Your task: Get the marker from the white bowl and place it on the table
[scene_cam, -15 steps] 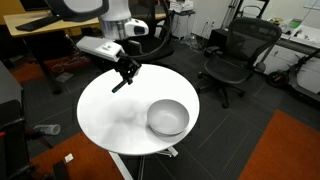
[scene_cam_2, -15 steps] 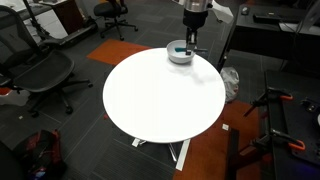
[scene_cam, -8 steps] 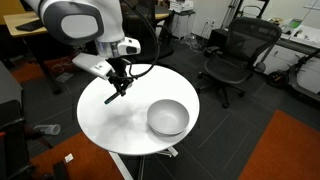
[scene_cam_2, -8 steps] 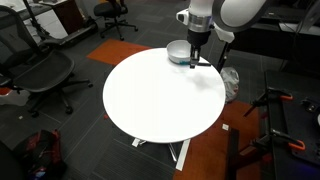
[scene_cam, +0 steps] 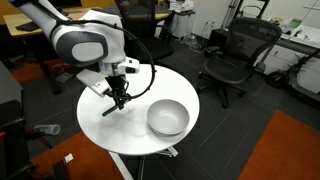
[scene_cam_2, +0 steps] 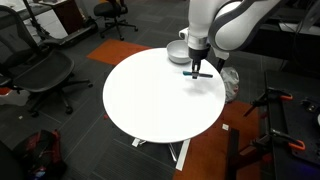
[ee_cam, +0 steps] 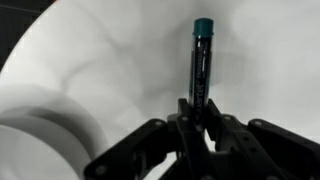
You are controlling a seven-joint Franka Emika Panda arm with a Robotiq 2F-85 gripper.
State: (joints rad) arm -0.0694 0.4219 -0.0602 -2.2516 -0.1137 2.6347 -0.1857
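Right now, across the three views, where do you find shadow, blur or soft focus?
Wrist view: the marker in the gripper reads fairly sharp, the white bowl at lower left is soft, and faint grey shadows fan over the table. Both exterior views: washed-out bright table top, small and slightly soft detail.

Plain white round table (scene_cam: 108,126), no pattern. The bowl (scene_cam: 165,128) on it is white, shading to light grey inside. In the wrist view the marker (ee_cam: 199,75) shows a dark body with faint pale print and a teal-blue cap, and the gripper (ee_cam: 200,112) is matte black. The arm (scene_cam: 85,42) is white with grey joints. The carpet (scene_cam: 250,110) is dark grey with orange patches, and the office chair (scene_cam: 235,50) is black.
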